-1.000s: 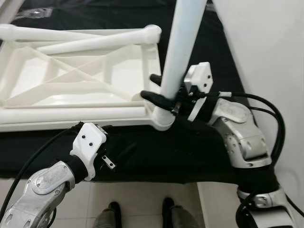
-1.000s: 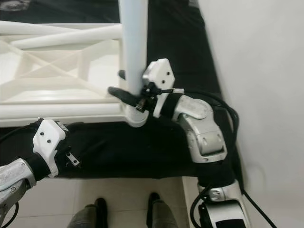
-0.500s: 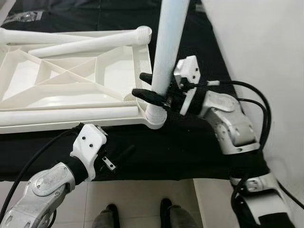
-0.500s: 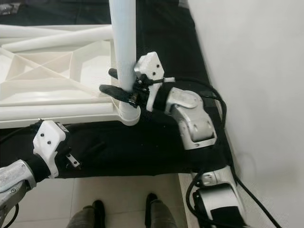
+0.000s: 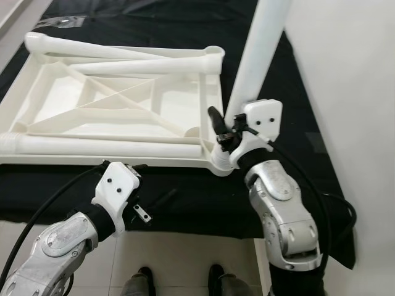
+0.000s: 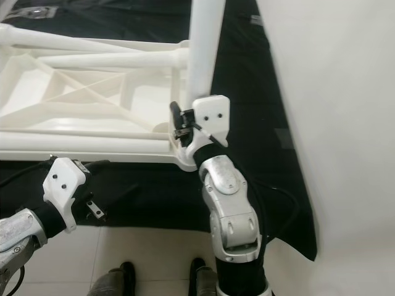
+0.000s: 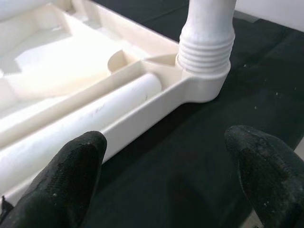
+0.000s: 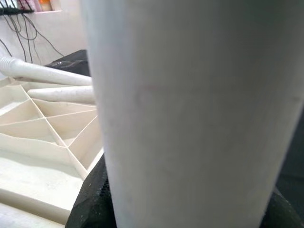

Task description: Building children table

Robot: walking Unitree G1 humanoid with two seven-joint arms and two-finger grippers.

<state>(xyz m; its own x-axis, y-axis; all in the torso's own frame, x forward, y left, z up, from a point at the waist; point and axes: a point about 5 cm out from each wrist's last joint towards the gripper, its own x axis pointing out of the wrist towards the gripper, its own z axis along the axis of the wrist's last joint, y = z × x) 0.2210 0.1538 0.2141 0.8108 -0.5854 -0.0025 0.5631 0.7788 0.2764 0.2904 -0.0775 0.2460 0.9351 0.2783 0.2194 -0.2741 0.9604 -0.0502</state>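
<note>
A white plastic tabletop (image 5: 62, 98) lies upside down on a black cloth. One white leg (image 5: 259, 55) stands upright in the threaded socket (image 7: 206, 52) at the tabletop's near right corner. My right gripper (image 5: 225, 126) is shut on this leg just above the socket, and the leg (image 8: 190, 114) sits between its fingers in the right wrist view. My left gripper (image 7: 166, 171) hangs open over the cloth in front of the tabletop's near edge. It points at that corner and holds nothing.
Three loose legs lie in the tabletop: one along the near edge (image 5: 105, 147), two at the far edge (image 5: 123, 52). A white wall (image 5: 345, 92) rises close on the right. A person's shoes (image 5: 179, 280) stand on the tiled floor below the cloth's front edge.
The tabletop has shifted. My right forearm has swung from the right side round to the near side of the upright leg, gripper still shut on it. The left arm has stayed put.
</note>
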